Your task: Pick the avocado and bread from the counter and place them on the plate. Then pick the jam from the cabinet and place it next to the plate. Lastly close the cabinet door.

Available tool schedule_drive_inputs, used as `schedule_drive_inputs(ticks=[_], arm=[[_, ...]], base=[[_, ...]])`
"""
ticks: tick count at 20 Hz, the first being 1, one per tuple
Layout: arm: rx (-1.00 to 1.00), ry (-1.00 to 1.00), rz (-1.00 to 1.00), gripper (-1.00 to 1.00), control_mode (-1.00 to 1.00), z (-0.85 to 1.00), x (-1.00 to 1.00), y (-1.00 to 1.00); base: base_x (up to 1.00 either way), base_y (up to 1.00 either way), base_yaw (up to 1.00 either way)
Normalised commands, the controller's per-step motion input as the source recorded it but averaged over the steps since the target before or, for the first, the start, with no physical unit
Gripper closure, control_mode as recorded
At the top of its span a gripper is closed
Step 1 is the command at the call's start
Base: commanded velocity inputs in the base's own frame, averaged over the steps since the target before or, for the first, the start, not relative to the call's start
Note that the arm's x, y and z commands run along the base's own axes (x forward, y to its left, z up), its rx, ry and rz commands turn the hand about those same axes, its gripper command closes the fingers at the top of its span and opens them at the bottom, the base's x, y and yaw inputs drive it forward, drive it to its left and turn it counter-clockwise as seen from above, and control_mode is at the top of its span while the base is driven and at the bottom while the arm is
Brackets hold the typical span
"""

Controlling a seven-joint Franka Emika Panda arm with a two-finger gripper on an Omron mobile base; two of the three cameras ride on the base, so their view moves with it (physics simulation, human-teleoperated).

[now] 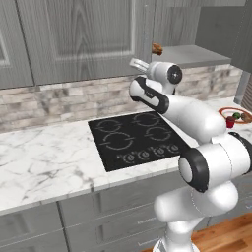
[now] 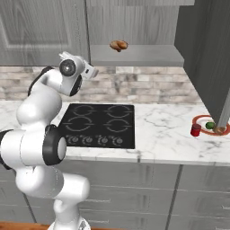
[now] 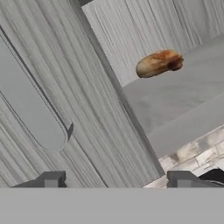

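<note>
The orange-rimmed plate [image 1: 224, 111] [image 2: 199, 119] lies on the marble counter [image 1: 44, 157] at the far right. On it rest the dark green avocado [image 1: 237, 115] [image 2: 210, 125] and the brown bread [image 1: 245, 117]. The red jam [image 1: 230, 122] [image 2: 195, 130] stands on the counter, touching or just off the plate's rim. The cabinet door [image 2: 204, 54] hangs open above the plate, its bar handle [image 2: 223, 114] crossing in front of it. My gripper [image 1: 136, 64] [image 2: 93, 72] [image 3: 117, 179] is raised over the cooktop, facing the cabinet shelf [image 3: 175, 100]. Its jaws are open with nothing between them.
A golden-brown lumpy pastry [image 1: 157, 48] [image 2: 118, 45] [image 3: 158, 63] sits on the shelf inside the open cabinet. The black cooktop [image 1: 138, 140] [image 2: 101, 126] lies below the arm. A closed wood-grain door [image 3: 52, 96] flanks the shelf on the left.
</note>
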Motion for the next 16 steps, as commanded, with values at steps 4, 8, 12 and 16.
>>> schedule_drive_inputs(ticks=[4,8,12,16], arm=[[-0.03,-0.01,0.00,-1.00,-1.00,-0.19,0.41,0.00],[0.00,0.03,-0.01,-1.00,-1.00,-0.02,-0.04,0.00],[0.06,0.07,-0.01,-1.00,-1.00,0.14,-0.65,-0.09],[0.08,0.11,-0.01,-1.00,-1.00,0.29,-0.77,-0.13]], base=[[0.00,0.00,0.00],[0.00,0.00,0.00],[0.00,0.00,0.00],[0.00,0.00,0.00]])
